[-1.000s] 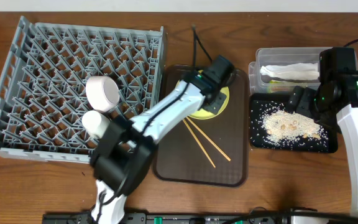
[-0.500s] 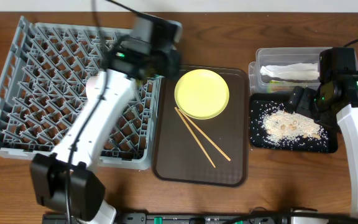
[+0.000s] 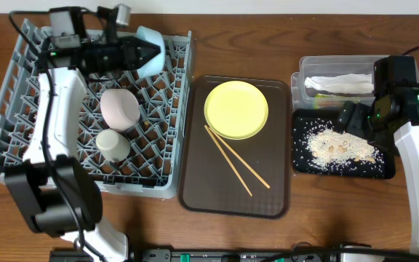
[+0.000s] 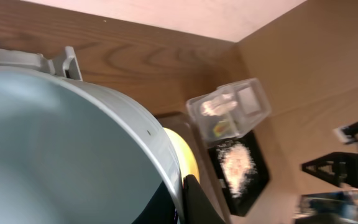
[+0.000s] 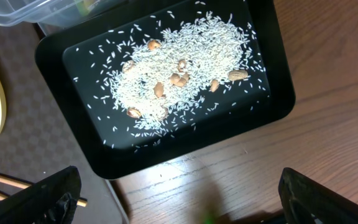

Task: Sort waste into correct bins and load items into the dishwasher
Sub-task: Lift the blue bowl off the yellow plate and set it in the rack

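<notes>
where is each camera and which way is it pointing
Overhead: above the table, facing straight down on the dish rack, brown tray and both arms.
Left wrist: on the left gripper, facing along the light blue bowl it grips; two dark fingers show.
Right wrist: above the black tray of rice, facing down; fingertips of the open right gripper show.
Shared: all three show the black tray.

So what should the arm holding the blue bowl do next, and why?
Probably lower the blue bowl between the rack's pegs, then let go. The left pincer grips it at the rack's far corner, beside the white bowl and cup already racked. The plate and chopsticks wait on the tray.
</notes>
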`<state>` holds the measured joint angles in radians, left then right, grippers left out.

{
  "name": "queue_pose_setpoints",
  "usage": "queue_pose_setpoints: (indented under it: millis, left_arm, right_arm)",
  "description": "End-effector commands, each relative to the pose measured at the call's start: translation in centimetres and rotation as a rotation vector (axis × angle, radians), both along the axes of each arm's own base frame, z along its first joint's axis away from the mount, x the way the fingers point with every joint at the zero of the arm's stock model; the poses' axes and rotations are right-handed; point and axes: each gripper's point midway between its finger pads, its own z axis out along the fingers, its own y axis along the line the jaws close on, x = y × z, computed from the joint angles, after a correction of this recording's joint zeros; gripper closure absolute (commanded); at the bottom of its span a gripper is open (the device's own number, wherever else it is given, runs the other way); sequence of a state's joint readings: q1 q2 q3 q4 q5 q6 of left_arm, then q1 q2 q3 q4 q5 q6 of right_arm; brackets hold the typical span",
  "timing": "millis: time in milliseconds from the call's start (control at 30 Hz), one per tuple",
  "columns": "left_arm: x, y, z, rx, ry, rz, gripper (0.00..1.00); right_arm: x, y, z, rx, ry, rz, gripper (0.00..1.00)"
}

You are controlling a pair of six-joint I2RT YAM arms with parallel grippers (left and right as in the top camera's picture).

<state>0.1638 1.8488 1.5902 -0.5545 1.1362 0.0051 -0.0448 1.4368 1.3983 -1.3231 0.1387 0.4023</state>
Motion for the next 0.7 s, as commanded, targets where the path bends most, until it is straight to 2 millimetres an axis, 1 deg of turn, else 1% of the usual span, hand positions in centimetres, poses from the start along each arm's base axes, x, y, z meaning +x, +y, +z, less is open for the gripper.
queue_pose_setpoints:
  millis: [0,133,200,367,467,567,633,667]
  left_arm:
    - [-0.1,0.8,0.2,-0.143,-0.002,-0.067,0.92]
    - [0.9,2.6,-1.2,-0.24,0.035,-0.066,0.92]
    - [1.4,3.6,-2.3,-0.269,0.063,-0.048,0.92]
    - [2.4,5.9,-5.1,-0.292,0.116,0.005,0.92]
    - [2.6,6.8,-5.9,-0.298,0.131,0.027,0.92]
    - [2.9,8.4,-6.8,-0.273,0.141,0.077,0.91]
    - [3.1,9.5,-7.3,-0.248,0.146,0.117,0.75]
    - [3.2,10.0,-7.4,-0.24,0.147,0.133,0.7]
  right_arm:
    - [0.0,-0.2,0.6,-0.004,-0.019,-0.016,0.01]
    - [0.0,-0.2,0.6,-0.004,-0.019,-0.016,0.01]
    - [0.0,-0.2,0.6,-0.004,-0.019,-0.016,0.01]
    - [0.0,-0.2,0.5,-0.004,-0.016,-0.016,0.01]
    - [0.0,-0.2,0.5,-0.004,-0.017,-0.016,0.01]
    - [0.0,-0.2,0.5,-0.004,-0.017,-0.017,0.01]
    - [0.0,-0.2,0.5,-0.004,-0.017,-0.017,0.01]
    - [0.0,-0.2,0.5,-0.004,-0.017,-0.017,0.01]
